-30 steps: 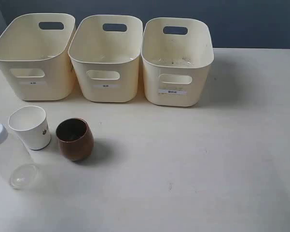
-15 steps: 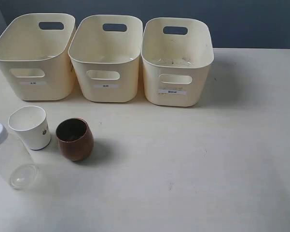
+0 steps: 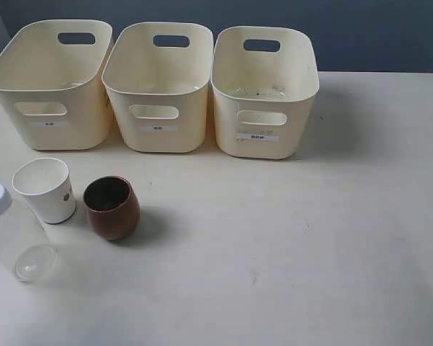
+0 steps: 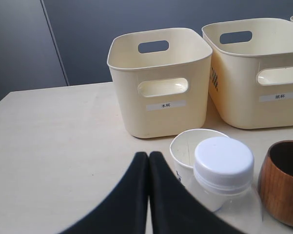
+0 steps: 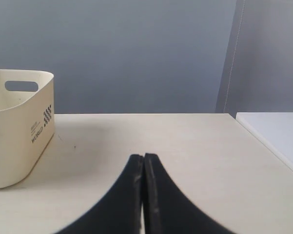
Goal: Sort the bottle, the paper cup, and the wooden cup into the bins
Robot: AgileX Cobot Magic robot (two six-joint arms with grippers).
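Bottle, paper cup and wooden cup stand close together on the worktop, in front of the three bins, none sorted yet. The left claw is clenched on nothing, just beside the bottle's white cap; the right claw is likewise clenched and empty, well apart from the objects. The risk is crowding: the bottle nearly touches the paper cup, so a claw opening around either could tip its light neighbour.
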